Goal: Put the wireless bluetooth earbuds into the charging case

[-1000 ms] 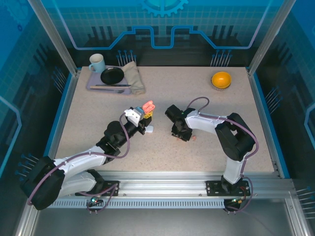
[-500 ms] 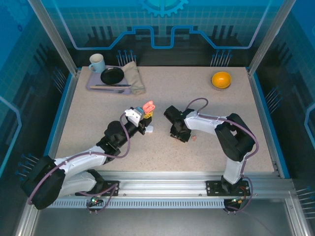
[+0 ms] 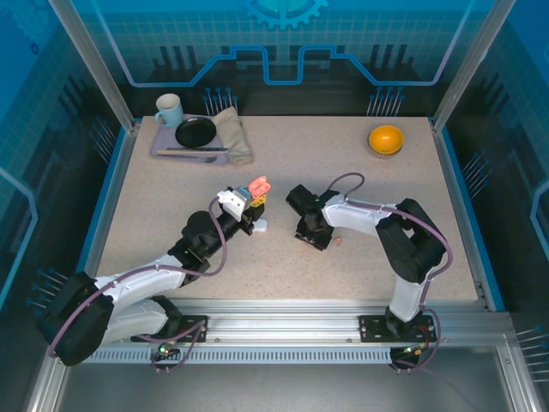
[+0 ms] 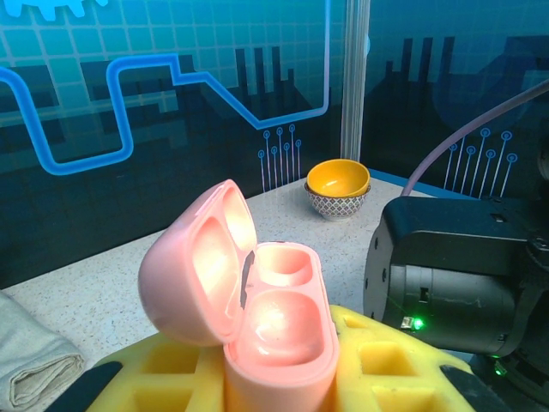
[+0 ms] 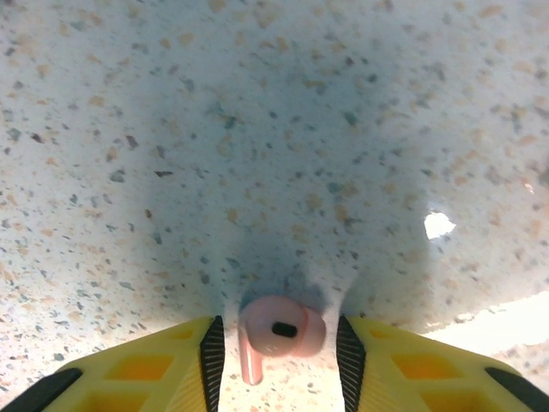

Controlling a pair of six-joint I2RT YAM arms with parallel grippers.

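Observation:
In the left wrist view the salmon-pink charging case [image 4: 276, 330] stands upright with its lid [image 4: 193, 266] hinged open and both wells empty. My left gripper [image 4: 274, 378] is shut on its base, yellow fingers [image 4: 386, 360] on either side. From above, the case [image 3: 256, 186] sits at the tip of the left gripper [image 3: 251, 197]. My right gripper [image 5: 279, 356] points down at the table, open. A pink earbud [image 5: 276, 330] lies on the surface between its pads [image 5: 211, 352], with a gap on each side. Another pink earbud [image 3: 338, 241] lies just right of the right gripper [image 3: 310, 235].
A small white item [image 3: 261, 226] lies on the table between the two grippers. An orange bowl [image 3: 385, 139] stands at the back right. A tray [image 3: 163, 148] with a mug, black plate and cloth is at the back left.
The right gripper has edged slightly left over the table. The left arm and the pink case have not moved.

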